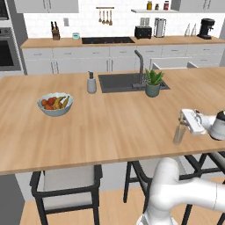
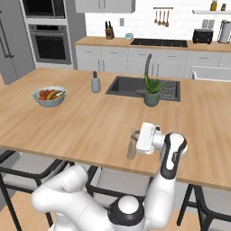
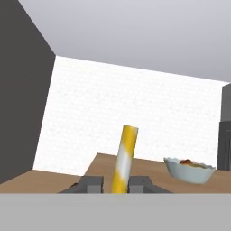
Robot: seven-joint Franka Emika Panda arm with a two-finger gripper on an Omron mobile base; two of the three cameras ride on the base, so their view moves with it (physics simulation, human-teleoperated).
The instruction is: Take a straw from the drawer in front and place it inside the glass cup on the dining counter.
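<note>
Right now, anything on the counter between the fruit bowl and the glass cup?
No. In the left base view the counter is bare wood from the bowl to the cup. The soap bottle stands further back, off that line.

Arm (image 2: 81,198): glossy white rounded segments, dark grey joint rings, boxy white hand (image 2: 145,137), small dark grey jaws.

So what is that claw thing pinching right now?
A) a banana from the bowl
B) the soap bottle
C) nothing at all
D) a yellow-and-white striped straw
C: in the hand view the striped straw stands loose between the parted fingers of the gripper, while the fruit bowl sits apart on the dining counter, and in the left base view the soap bottle stands by the sink.
</note>
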